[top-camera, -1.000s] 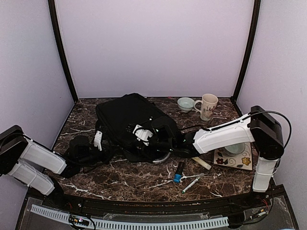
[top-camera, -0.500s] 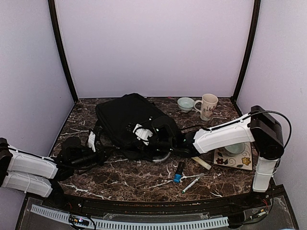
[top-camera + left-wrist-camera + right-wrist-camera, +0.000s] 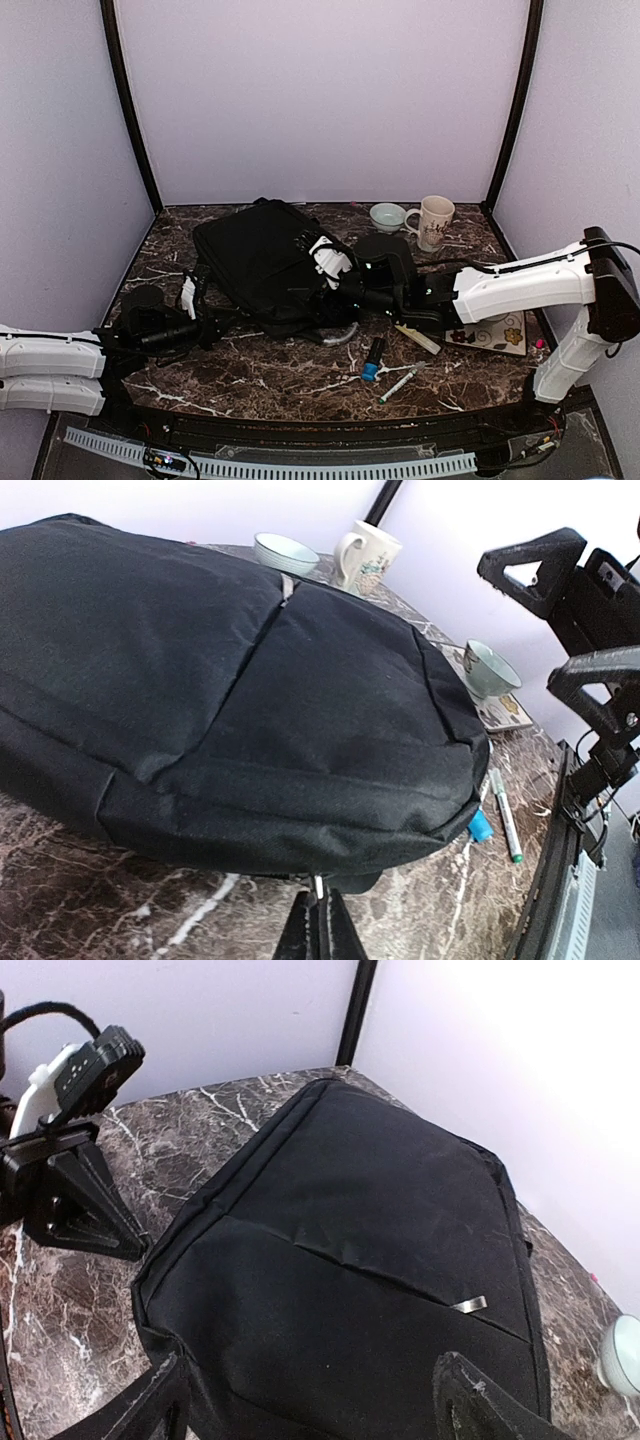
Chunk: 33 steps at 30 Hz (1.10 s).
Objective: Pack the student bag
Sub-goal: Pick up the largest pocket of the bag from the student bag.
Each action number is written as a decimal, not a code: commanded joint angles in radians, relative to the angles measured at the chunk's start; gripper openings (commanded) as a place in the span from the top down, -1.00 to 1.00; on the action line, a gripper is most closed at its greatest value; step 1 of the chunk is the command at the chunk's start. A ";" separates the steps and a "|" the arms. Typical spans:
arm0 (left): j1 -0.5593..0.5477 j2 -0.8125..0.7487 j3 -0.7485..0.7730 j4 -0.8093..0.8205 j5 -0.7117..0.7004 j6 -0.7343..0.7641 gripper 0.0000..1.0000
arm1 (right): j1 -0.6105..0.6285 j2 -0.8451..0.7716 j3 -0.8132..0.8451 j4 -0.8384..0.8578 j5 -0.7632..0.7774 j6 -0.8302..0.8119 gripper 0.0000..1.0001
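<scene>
We're looking at the student bag (image 3: 255,255), flat on the marble table (image 3: 250,380), left of centre and reaching toward the back wall. It lies askew: its long axis slants from the far left toward the near middle, one corner pointing at the back wall and a rounded end facing the near right.

Over to the left gripper (image 3: 187,297), low at the bag's near-left edge. From its wrist camera we see its fingers (image 3: 318,935) pressed together right under the bag's bulging rim, with a thin silver sliver just above the tips. We can't tell whether they pinch anything.

Now the right gripper (image 3: 332,260), at the bag's right side, over the edge nearest the mug (image 3: 437,220). Its fingers (image 3: 470,1400) stand wide apart, and the bag's black fabric fills the view beyond them, nothing clamped. A silver zipper pull (image 3: 468,1304) lies flat on the seam ahead of that finger.

Past the bag's near-right end, a blue-capped marker (image 3: 372,362) and a green pen (image 3: 402,382) lie on the marble.
</scene>
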 commanded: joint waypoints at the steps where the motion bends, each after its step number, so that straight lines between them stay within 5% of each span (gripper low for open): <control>1: -0.068 -0.058 0.084 -0.055 -0.042 0.015 1.00 | 0.061 -0.063 -0.031 -0.074 0.236 0.099 -0.69; 13: -0.088 -0.167 0.043 -0.154 -0.130 0.039 1.00 | 0.151 0.071 0.015 -0.287 0.328 0.020 -0.68; 33: -0.088 -0.249 0.011 -0.211 -0.163 0.030 1.00 | 0.164 0.371 0.124 -0.202 0.443 0.024 -0.44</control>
